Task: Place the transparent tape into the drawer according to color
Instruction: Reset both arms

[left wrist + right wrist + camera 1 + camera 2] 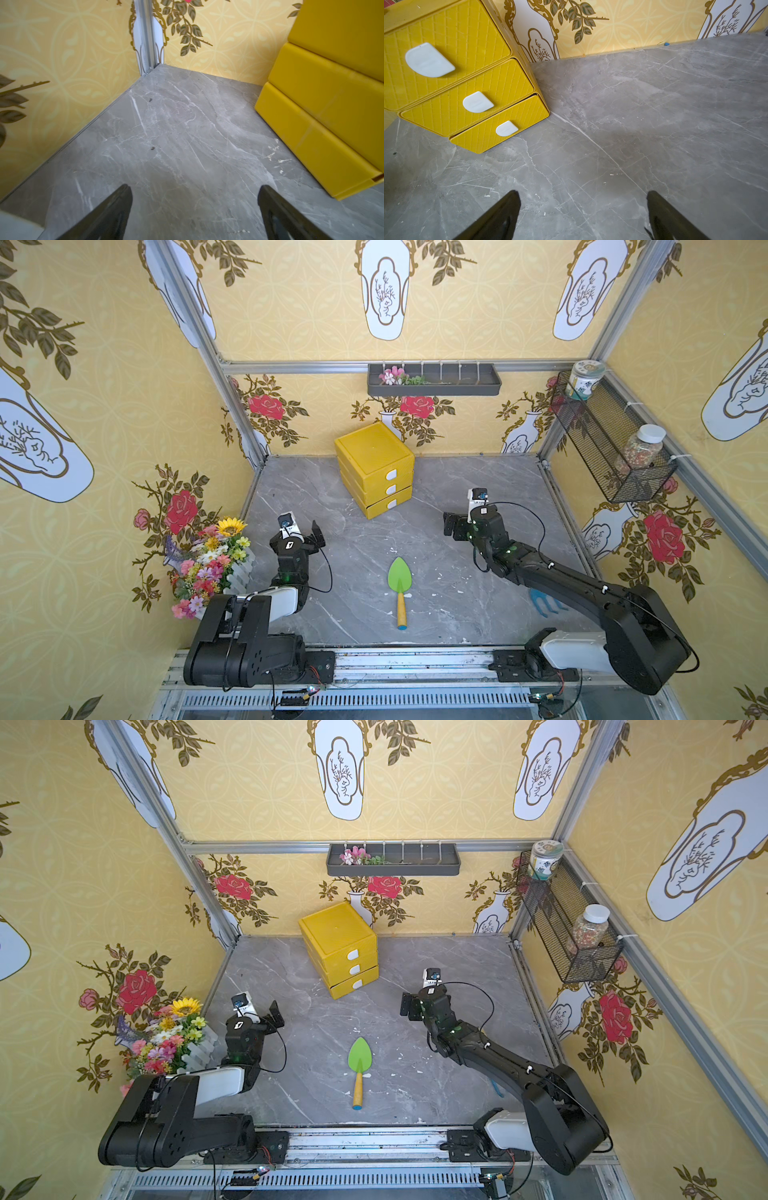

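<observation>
Drawers (380, 483), insides hidden; jars (584, 380) in mesh basket (592, 439)

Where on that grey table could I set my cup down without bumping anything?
Bare: the back corners either side of the yellow drawer chest, and the middle between chest and green trowel. Crowded: the flowers by the left arm, and the blue rake under the right arm.

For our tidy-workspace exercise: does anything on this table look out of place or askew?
The yellow drawer unit sits turned at an angle to the back wall, and its bottom drawer stands slightly out, leaving a gap. Small white flecks lie scattered around the green trowel.
</observation>
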Robot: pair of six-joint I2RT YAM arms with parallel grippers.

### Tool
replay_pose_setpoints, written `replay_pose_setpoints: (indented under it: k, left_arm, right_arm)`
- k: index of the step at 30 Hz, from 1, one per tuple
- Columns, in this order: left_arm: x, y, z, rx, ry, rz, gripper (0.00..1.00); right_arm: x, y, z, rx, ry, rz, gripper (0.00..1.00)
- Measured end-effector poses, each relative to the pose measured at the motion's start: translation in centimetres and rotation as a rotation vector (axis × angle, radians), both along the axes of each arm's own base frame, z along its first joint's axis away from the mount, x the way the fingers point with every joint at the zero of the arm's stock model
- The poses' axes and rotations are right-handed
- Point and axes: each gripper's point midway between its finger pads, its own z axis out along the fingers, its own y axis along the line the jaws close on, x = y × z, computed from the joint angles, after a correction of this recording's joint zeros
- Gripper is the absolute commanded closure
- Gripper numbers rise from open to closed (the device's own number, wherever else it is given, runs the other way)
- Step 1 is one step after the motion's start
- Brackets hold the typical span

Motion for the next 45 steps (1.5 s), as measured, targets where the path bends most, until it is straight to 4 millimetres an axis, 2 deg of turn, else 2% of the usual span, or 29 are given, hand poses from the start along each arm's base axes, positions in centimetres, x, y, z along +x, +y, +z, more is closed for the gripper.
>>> replay_pose_setpoints:
  k: [5,7,9,12,15,21,25,29,34,36,40,45]
  left_arm:
    - [-0.6,0.0,0.4,-0.035,-0.038,-0.068,0.0]
    - [-1.0,0.0,-0.2,-0.042,-0.034,-0.077,0.0]
    - [-1.3,-0.8,-1.0,-0.049,-0.017,-0.113,0.0]
    - [-1.5,-0.7,-0.8,-0.05,-0.04,-0.108,0.0]
    - [-1.4,-0.6,-0.2,-0.047,-0.067,-0.101,0.01]
    - [-1.2,-0.5,-0.1,-0.054,-0.079,-0.1,0.0]
    - [-1.2,-0.3,0.1,-0.056,-0.083,-0.1,0.0]
    - [-1.2,-0.4,0.1,-0.057,-0.085,-0.107,0.0]
    - [-1.2,-0.4,0.1,-0.058,-0.086,-0.107,0.0]
    - [-1.2,-0.4,0.1,-0.058,-0.087,-0.107,0.0]
    - [-1.2,-0.4,0.2,-0.064,-0.09,-0.106,0.0]
    - [-1.2,-0.5,0.2,-0.064,-0.09,-0.106,0.0]
  right_arm:
    - [-0.2,-0.5,0.4,0.004,-0.017,-0.008,0.03]
    - [0.0,-0.7,0.6,0.007,-0.024,-0.015,0.03]
    - [0.1,-0.8,0.7,0.009,-0.024,-0.029,0.03]
    - [0.7,-1.6,1.2,0.016,-0.019,-0.079,0.03]
    - [1.0,-3.7,1.4,-0.001,-0.015,-0.165,0.03]
    - [0.8,-9.4,1.3,-0.104,-0.029,-0.327,0.03]
    - [0.4,-11.7,-0.8,-0.254,0.004,-0.341,0.03]
    - [-1.2,-15.4,-4.0,-0.386,0.058,-0.395,0.03]
    - [-3.9,-17.7,-7.3,-0.399,0.026,-0.374,0.03]
    - [-4.1,-18.8,-7.5,-0.362,-0.001,-0.39,0.03]
    - [-2.9,-18.1,-7.9,-0.304,-0.04,-0.343,0.03]
    - [-2.2,-17.2,-10.4,-0.288,-0.01,-0.28,0.03]
